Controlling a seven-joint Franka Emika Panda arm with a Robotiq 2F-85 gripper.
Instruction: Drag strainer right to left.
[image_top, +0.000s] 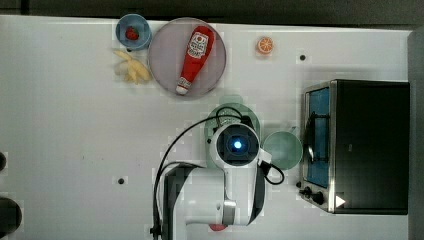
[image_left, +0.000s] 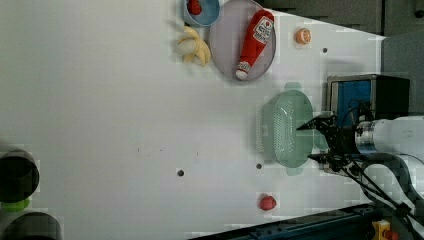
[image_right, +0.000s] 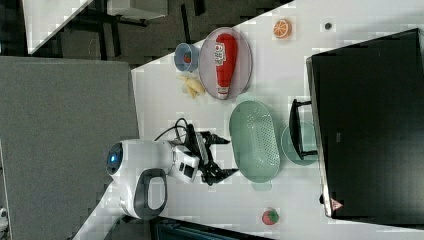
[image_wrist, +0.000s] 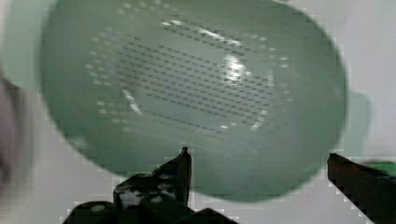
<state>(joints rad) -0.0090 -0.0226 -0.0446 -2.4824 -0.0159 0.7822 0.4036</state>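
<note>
Claw (image_left: 306, 142) spread wide, nothing held; I read both fingertips (image_right: 226, 141) apart, poised by long edge of strainer (image_left: 287, 127). Contact: none. Strainer, mint-green perforated oval, sits on white table (image_left: 100, 100), between arm (image_right: 145, 172) and green cup (image_right: 290, 145). Cup just beside strainer, next to black toaster oven (image_right: 370, 125). Beyond strainer in left view: grey plate (image_left: 227, 45) carrying ketchup bottle (image_left: 255, 42); banana (image_left: 195, 47) and blue bowl (image_left: 202, 12) near plate.
</note>
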